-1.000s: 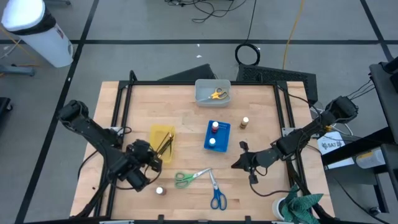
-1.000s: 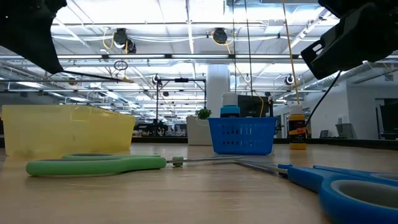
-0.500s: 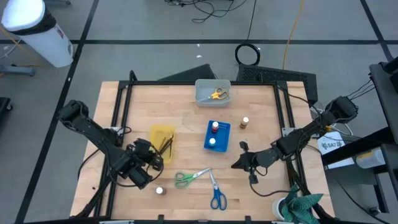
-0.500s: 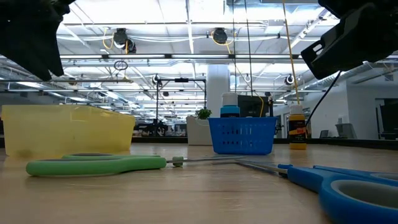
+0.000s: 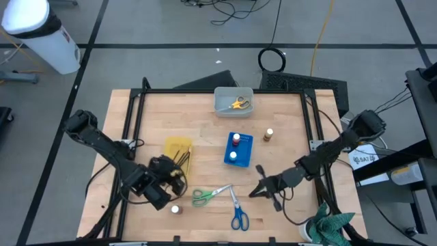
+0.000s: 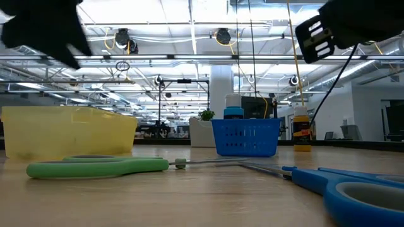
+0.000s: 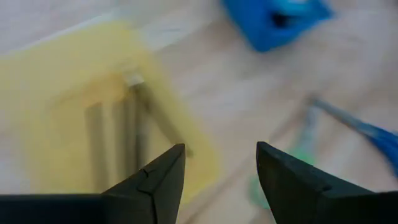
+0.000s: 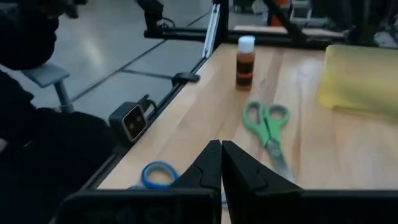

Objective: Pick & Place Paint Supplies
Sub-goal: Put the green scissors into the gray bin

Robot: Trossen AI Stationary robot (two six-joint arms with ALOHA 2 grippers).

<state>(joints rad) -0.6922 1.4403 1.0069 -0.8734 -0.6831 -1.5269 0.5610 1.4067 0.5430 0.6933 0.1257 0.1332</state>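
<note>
Above yellow tray (image 5: 177, 152) (brushes (image 5: 183, 158) inside), left gripper (image 5: 176, 179) spread, empty; right gripper (image 5: 254, 191) clenched.

brushes (image 5: 181, 158) in left tray (image 5: 176, 147) | 2 bottles (image 5: 235, 146) in middle tray (image 5: 244, 152) | scissors (image 5: 237, 103) in bin (image 5: 220, 101)

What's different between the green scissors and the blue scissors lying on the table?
The green scissors have green handles, while the blue scissors have blue ones. In the overhead view the green pair lies nearly crosswise, handles toward the left arm; the blue pair lies nearly lengthwise, handles toward the front edge. The green pair sits nearer the yellow tray. Both lie flat on the wood, untouched, blade tips close together.
</note>
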